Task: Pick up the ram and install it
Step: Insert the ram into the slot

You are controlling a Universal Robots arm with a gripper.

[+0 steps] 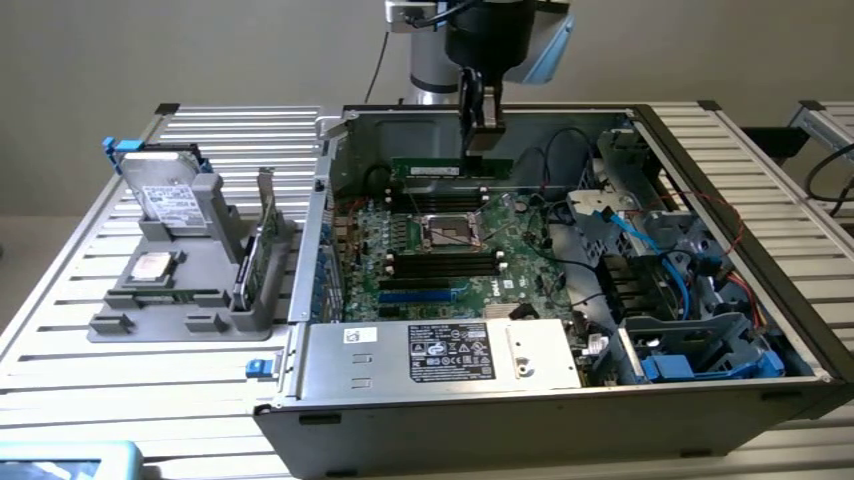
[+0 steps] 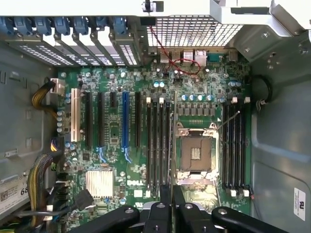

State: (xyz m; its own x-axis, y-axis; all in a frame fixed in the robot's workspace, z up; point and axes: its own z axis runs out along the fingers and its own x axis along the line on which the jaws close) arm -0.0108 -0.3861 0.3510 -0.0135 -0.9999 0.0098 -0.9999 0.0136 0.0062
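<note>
The ram point(image 1: 451, 167), a narrow green stick with a white label, hangs level inside the open computer case point(image 1: 747, 200), well above the motherboard point(image 1: 441, 250), over the memory slots on the near side of the CPU socket point(image 1: 451, 232). My gripper point(image 1: 483, 125) is shut on the ram a little to the exterior view's right of its middle. In the wrist view the ram point(image 2: 172, 141) shows edge-on as a thin line running out from my gripper point(image 2: 171, 206). It hangs well above the bank of black memory slots point(image 2: 158, 145) to the left of the CPU socket.
A grey holder point(image 1: 174, 300) on the table at the exterior view's left carries a silver hard drive point(image 1: 167, 195) and a tall green expansion card point(image 1: 267, 240). The power supply point(image 1: 441, 352) sits at the case's near side. Blue cables and drive bays point(image 1: 681, 290) fill its right.
</note>
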